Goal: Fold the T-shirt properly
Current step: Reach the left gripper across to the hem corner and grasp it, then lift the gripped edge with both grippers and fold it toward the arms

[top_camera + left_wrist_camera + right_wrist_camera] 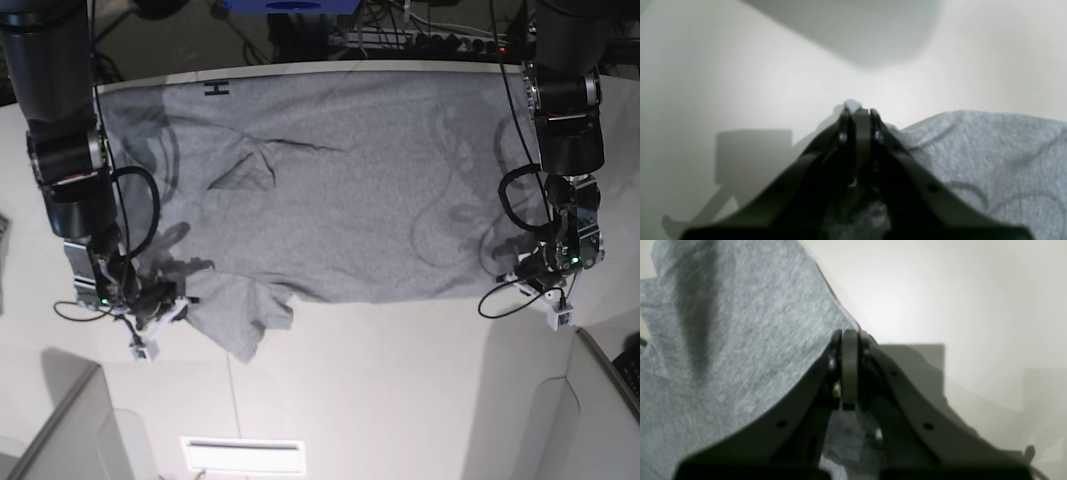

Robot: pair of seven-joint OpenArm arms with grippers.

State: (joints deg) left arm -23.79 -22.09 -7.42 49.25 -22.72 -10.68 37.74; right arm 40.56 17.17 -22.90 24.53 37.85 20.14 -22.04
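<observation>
The heather-grey T-shirt (340, 190) lies spread wide on the white table (400, 380), plain side mostly up, with a black letter showing at its far left edge. A sleeve hangs toward the front at lower left. My right gripper (183, 299) is shut on the shirt's near left corner; in the right wrist view its jaws (850, 336) pinch grey cloth (740, 340). My left gripper (515, 272) is shut on the near right corner; in the left wrist view the tips (857, 111) hold a small bit of cloth (990, 156).
Cables and a power strip (430, 40) lie behind the table's far edge. A white slotted label (245, 455) sits at the front. Grey panels (60, 430) stand at the front left and front right corners.
</observation>
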